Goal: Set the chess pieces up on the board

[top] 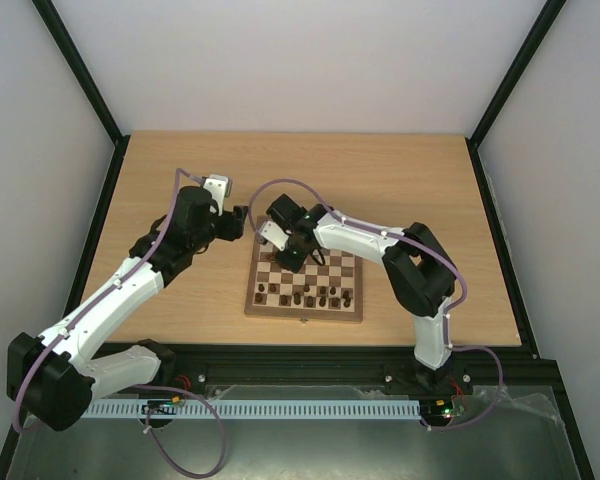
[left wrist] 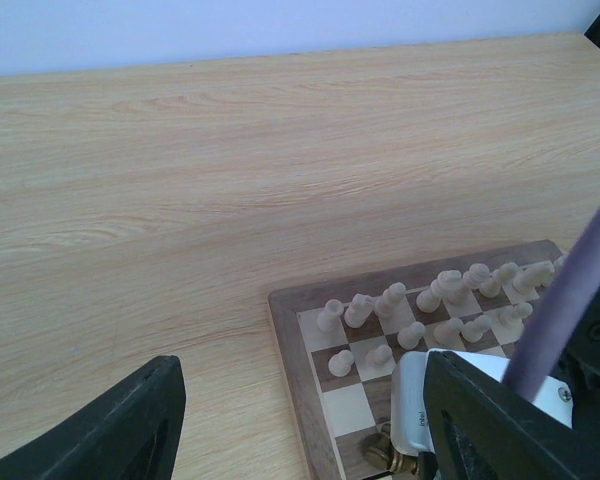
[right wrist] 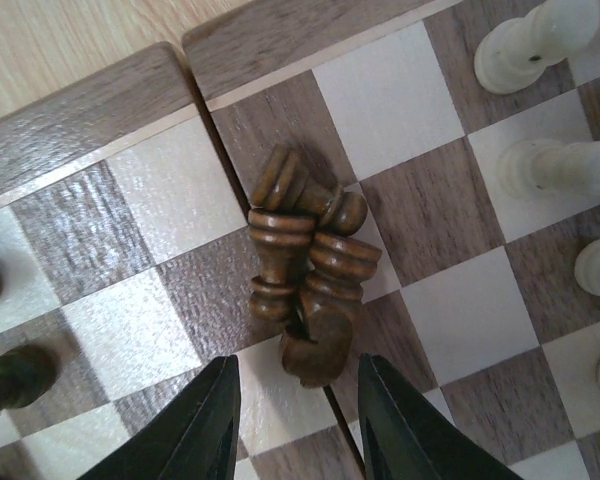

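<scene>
The board [top: 305, 315] lies in the middle of the table. Three dark brown chess pieces [right wrist: 305, 270] lie tumbled in a heap on the board [right wrist: 410, 90] near its centre seam. My right gripper [right wrist: 298, 420] is open, its fingertips [right wrist: 195, 425] standing either side of the heap's lower end with a gap on both sides. Pale cream pieces [right wrist: 535, 40] stand at the right of that view. My left gripper [left wrist: 300, 440] is open and holds nothing; it hovers over the board's far left corner [left wrist: 290, 350]. Pale pieces [left wrist: 430, 300] stand in two rows there.
More dark pieces [top: 305, 295] stand along the board's near rows. The right arm's white wrist housing [left wrist: 420, 400] sits close to my left gripper's right finger [left wrist: 520, 420]. Bare wooden table [left wrist: 230, 150] stretches beyond the board to the back wall.
</scene>
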